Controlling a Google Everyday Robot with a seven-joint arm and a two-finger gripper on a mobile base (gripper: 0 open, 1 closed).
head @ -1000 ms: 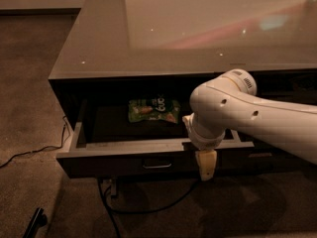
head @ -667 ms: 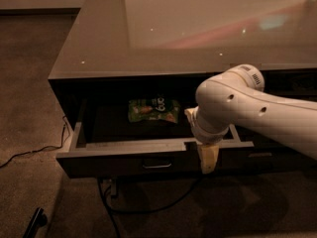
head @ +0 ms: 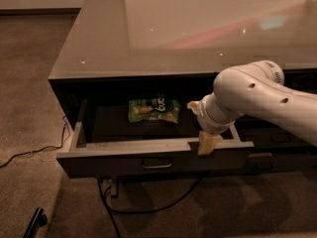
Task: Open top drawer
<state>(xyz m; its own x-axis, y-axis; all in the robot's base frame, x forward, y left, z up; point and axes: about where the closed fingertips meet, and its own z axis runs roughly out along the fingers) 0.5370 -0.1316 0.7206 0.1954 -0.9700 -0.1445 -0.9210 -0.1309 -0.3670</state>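
The top drawer (head: 124, 163) of a low dark grey cabinet stands pulled out toward me. Its small bar handle (head: 157, 163) sits at the centre of the flat front. Inside the drawer lies a green snack bag (head: 153, 110) toward the back. My gripper (head: 207, 143) hangs at the end of the white arm (head: 257, 98), which reaches in from the right. The gripper is at the drawer's front top edge, right of the handle and just above the front panel. The arm hides the drawer's right inner part.
The cabinet's glossy top (head: 188, 29) fills the upper view. Black cables (head: 148, 207) run over the carpet under the drawer, and one trails off to the left (head: 29, 150). A dark object (head: 37, 221) lies on the floor at the bottom left.
My gripper has risen from in front of the drawer's front panel to its top edge and shifted slightly right. The drawer stays pulled out as before.
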